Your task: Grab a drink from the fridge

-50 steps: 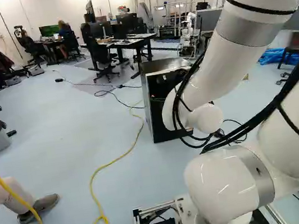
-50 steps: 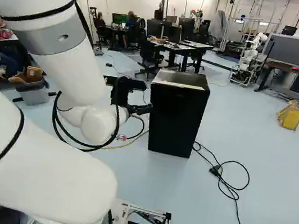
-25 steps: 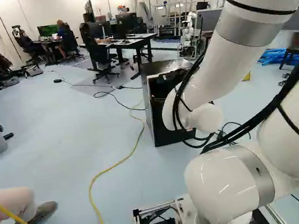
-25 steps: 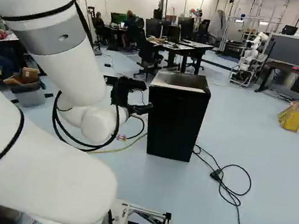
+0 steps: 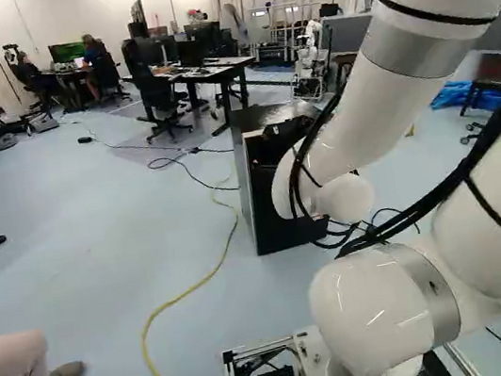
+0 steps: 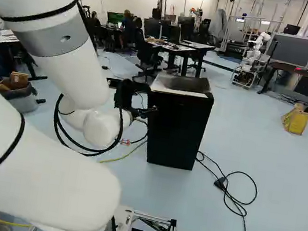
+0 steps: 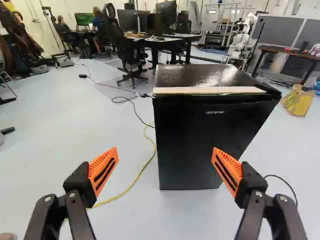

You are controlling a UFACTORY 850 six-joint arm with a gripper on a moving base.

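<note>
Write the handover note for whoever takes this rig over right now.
Gripper: open, nothing between its fingers, aimed at the fridge's front.
Fridge: black, on the floor ahead of the base, door looks shut. A pale strip runs along its top front edge. No drink in sight.
Done: arm is up and facing the door.
Left: probably move in, open the door, find a drink, grip it, bring it out.
Watch the yellow cable on the floor beside the fridge.

Black fridge (image 7: 200, 142) blocks passage straight ahead of arm (image 6: 75, 76). Free room above its top and along both sides. Floor-level obstacles: yellow cable (image 5: 146, 350) left of it, looped black cord (image 6: 220, 182) right of it.
</note>
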